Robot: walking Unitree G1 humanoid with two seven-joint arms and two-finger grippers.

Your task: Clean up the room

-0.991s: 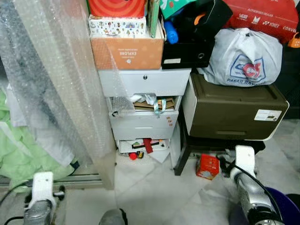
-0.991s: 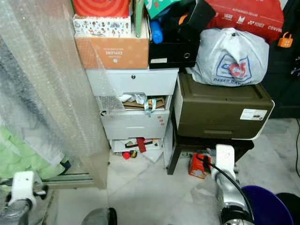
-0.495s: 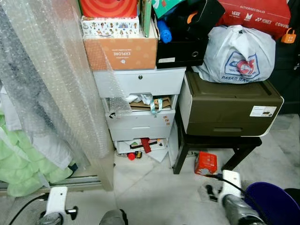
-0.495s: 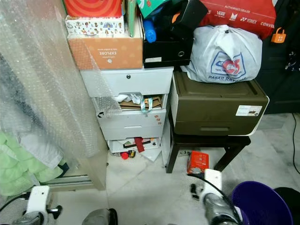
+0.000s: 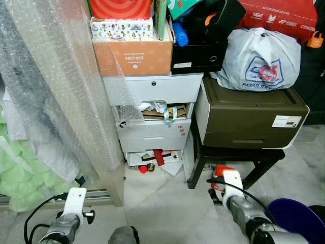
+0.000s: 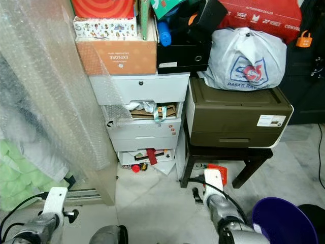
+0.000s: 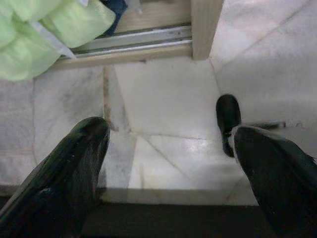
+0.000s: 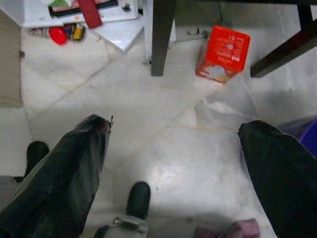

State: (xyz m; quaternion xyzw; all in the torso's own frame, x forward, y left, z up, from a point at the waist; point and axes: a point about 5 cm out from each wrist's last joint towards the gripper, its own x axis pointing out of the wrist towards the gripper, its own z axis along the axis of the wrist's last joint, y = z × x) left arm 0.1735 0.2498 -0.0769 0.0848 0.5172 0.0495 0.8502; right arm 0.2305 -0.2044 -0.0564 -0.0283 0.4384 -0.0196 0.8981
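Observation:
A small red box (image 8: 222, 53) lies on the pale tiled floor under a dark stool (image 5: 200, 165), beside a scrap of clear plastic (image 8: 224, 110). In the head view my right arm (image 5: 234, 189) reaches low in front of the red box (image 5: 219, 170) and partly covers it. The right gripper (image 8: 176, 126) is open, with nothing between its fingers, short of the box and above bare floor. My left gripper (image 7: 168, 131) is open too, empty, over the floor near a metal door track (image 7: 133, 45). The left arm (image 5: 73, 203) sits low at the left.
A white drawer unit (image 5: 152, 119) with stuffed open drawers stands beside a dark storage box on the stool. Small red items (image 8: 59, 34) lie beneath the drawers. Bubble wrap (image 5: 61, 86) hangs at left, over green cloth (image 5: 20, 173). A purple bucket (image 5: 297, 221) stands at lower right.
The camera has shifted a little. My right arm has moved down and to the left, now in front of the red box. My left arm has come down slightly.

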